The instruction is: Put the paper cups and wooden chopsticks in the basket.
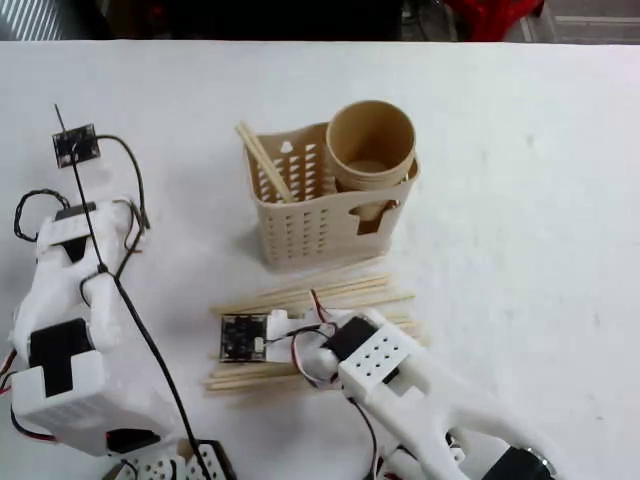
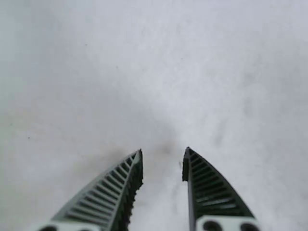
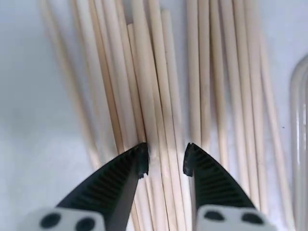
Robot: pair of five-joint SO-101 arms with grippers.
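A cream slotted basket (image 1: 300, 225) stands mid-table with stacked paper cups (image 1: 370, 145) in one end and a few wooden chopsticks (image 1: 262, 160) leaning in the other. Several loose chopsticks (image 1: 330, 292) lie on the table in front of it. My right arm (image 1: 400, 380) hangs over that pile. In the right wrist view my right gripper (image 3: 164, 161) is open just above the chopsticks (image 3: 159, 82), its tips either side of one or two sticks. My left gripper (image 2: 162, 161) is open over bare white table, holding nothing. The left arm (image 1: 65, 300) sits folded at the table's left side.
The white table (image 1: 520, 250) stretches wide to the right of the basket and behind it. Black cables (image 1: 135, 320) run along the left arm toward the front edge. The basket's pale wall (image 3: 301, 144) lies close beside the loose chopsticks.
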